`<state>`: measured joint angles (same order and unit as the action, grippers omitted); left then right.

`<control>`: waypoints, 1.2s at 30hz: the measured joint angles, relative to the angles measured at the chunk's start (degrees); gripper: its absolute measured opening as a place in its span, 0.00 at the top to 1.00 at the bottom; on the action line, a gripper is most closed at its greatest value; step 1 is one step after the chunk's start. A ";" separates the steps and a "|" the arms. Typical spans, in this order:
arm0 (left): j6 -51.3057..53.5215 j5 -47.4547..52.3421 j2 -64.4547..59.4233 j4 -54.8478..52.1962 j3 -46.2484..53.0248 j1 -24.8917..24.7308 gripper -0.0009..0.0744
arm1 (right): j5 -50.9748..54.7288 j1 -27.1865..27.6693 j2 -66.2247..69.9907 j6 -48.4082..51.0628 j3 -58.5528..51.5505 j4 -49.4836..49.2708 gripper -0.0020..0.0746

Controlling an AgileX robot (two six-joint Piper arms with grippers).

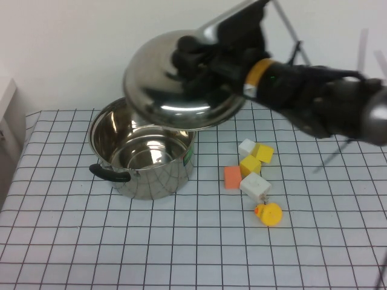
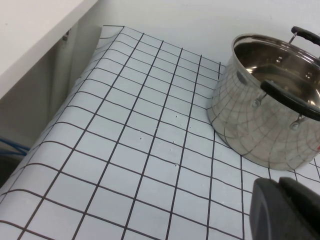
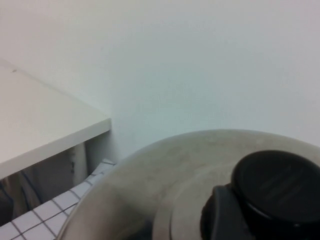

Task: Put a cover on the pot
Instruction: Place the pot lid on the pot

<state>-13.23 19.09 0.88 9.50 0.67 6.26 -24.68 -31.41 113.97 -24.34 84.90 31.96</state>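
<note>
Below and slightly to the left of the right hand (image 1: 192, 59), the pot (image 1: 145, 151) stands open and upright on the desk (image 1: 181, 241), its mouth uncovered and one black handle (image 1: 110, 174) facing the camera. The right hand is closed on the black knob (image 3: 277, 187) of the lid (image 1: 181, 81), which hangs tilted above the pot's far rim, overlapping the mouth only in part and clear of it. The lid is not yet centred or level.

The left hand (image 2: 287, 210) lies low over the desk, beside the pot on its handle side, and only its dark tip is in view; it is closed.

To the right of the pot, under the right forearm, lie a cluster of small blocks (image 1: 251, 166) in white, yellow and orange, and a yellow duck (image 1: 269, 213).

Probable risks: lowered at this tilt, the lid's low edge would strike the rim first and seat askew or shove the pot across the desk. A grip confined to the knob may let the heavy lid swing or slip. A descent off-centre would leave the lid perched on one side.
</note>
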 joint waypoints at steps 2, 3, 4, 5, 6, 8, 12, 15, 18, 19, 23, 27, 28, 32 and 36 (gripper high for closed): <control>0.00 0.00 0.00 0.00 0.00 0.00 0.99 | 2.18 -1.57 3.75 -0.32 4.67 0.80 0.52; 0.00 0.00 0.00 0.00 0.00 0.00 0.99 | 3.46 -2.33 5.79 -0.37 7.19 1.06 0.52; -0.14 0.00 0.00 0.00 0.00 0.00 0.99 | 4.75 -3.00 7.76 -0.49 9.69 1.15 0.52; -0.14 0.00 0.00 0.00 0.00 0.00 0.99 | 6.07 -3.36 9.32 -0.77 12.12 1.31 0.52; -0.14 0.00 0.00 0.00 0.00 0.00 0.99 | 6.98 -3.63 10.81 -1.07 13.98 1.31 0.52; -0.14 0.00 0.00 0.00 0.00 0.00 0.99 | 8.49 -4.01 14.29 -2.57 18.16 1.44 0.52; -0.14 0.00 0.00 0.00 0.00 0.00 0.99 | 9.31 -4.24 19.88 -6.25 24.19 1.44 0.52; -0.04 0.00 0.00 0.00 0.00 0.00 0.99 | 9.44 -4.50 23.06 -7.10 27.90 1.44 0.52; -0.04 0.00 0.00 0.00 0.00 0.00 0.99 | 9.44 -4.94 25.55 -7.72 30.03 1.44 0.52; -0.04 0.00 0.00 0.00 0.00 0.00 0.99 | 9.44 -5.09 26.31 -8.00 30.44 1.44 0.52; -0.04 0.00 0.00 0.00 0.00 0.00 0.99 | 9.54 -5.19 28.67 -8.69 31.74 1.54 0.52; -0.04 0.00 0.00 0.00 0.00 0.00 0.99 | 9.90 -5.19 29.81 -8.69 31.78 1.79 0.52; -0.04 0.00 0.00 0.00 0.00 0.00 0.99 | 10.45 -5.19 29.81 -8.71 31.78 1.92 0.52; -0.04 0.00 0.00 0.00 0.00 0.00 0.99 | 11.09 -5.19 29.81 -8.81 31.87 2.23 0.52; -0.04 0.00 0.00 0.00 0.00 0.00 0.99 | 11.43 -5.23 29.81 -8.92 31.87 2.27 0.52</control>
<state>-13.27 19.09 0.88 9.50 0.67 6.26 -13.25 -36.64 143.78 -33.26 116.78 34.23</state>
